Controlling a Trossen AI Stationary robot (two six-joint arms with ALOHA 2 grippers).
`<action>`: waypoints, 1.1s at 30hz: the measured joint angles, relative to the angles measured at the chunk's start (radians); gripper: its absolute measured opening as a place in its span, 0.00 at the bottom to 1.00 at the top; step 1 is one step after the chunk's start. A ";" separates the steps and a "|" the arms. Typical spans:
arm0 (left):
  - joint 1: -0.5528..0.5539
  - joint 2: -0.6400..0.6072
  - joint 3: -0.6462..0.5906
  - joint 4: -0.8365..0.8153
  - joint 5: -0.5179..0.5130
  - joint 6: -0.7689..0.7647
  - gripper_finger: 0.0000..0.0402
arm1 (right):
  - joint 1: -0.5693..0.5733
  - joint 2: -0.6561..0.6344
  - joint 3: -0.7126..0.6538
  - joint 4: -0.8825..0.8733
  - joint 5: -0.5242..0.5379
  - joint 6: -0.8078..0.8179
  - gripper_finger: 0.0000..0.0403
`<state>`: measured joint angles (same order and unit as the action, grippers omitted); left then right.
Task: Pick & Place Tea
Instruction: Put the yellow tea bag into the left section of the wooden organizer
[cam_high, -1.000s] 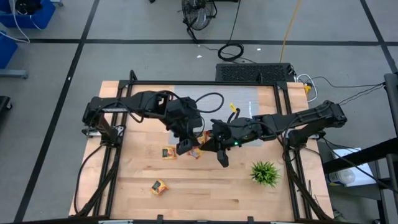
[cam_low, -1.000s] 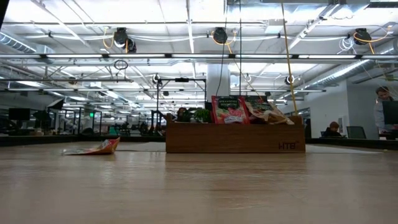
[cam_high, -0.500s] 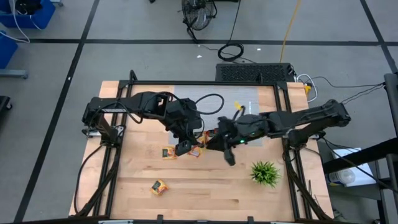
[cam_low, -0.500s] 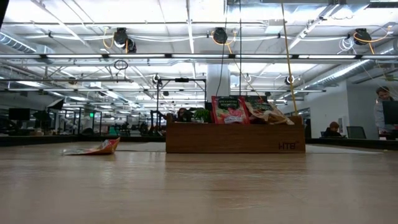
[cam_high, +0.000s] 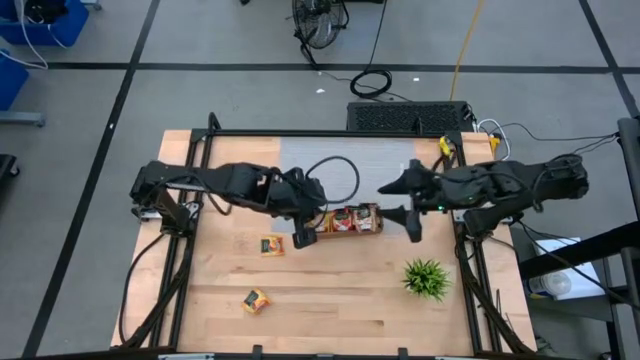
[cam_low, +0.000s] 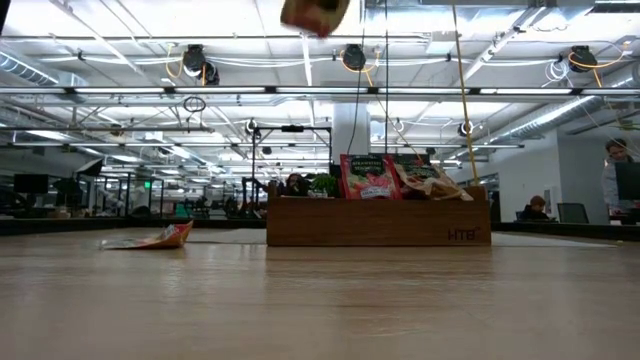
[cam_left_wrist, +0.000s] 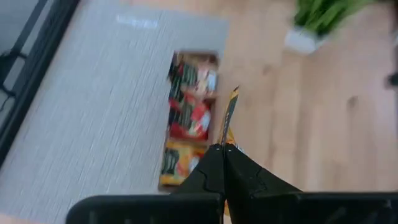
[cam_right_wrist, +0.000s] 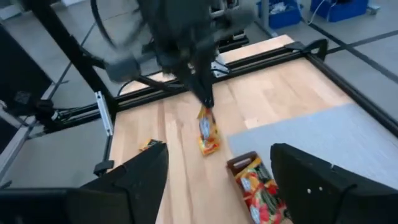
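So the left gripper has its fingers pressed together on an orange-yellow tea sachet, which hangs edge-on below the fingertips, long axis pointing straight down at the table. The wooden tray sits just beside it at about 3 o'clock in the high view, its long side running 9-to-3, already stuffed with sachets. So the drop is a short hop toward 3 o'clock, and the left arm is clearly the nearer one. The right gripper is off the tray's 3 o'clock end, fingers spread and holding nothing. Two more sachets lie loose on the table around 7 to 8 o'clock from the left gripper. Compared with half a second ago, the right arm has backed off toward 3 o'clock, uncovering the tray, and the sachet by the left gripper is off the table.
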<state>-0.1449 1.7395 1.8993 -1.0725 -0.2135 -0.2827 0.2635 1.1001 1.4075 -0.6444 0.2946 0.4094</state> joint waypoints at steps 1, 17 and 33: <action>0.004 -0.001 -0.035 0.011 -0.005 0.002 0.00 | 0.000 -0.016 -0.012 0.006 0.015 0.002 0.66; 0.064 -0.014 -0.487 0.455 -0.039 0.049 0.00 | 0.000 -0.141 -0.284 0.174 0.015 0.053 0.66; 0.061 -0.014 -0.795 0.820 -0.061 -0.008 0.00 | 0.000 -0.200 -0.376 0.255 0.015 0.075 0.65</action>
<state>-0.0840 1.7252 1.1044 -0.2529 -0.2740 -0.2903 0.2638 0.9001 1.0317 -0.3893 0.3092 0.4844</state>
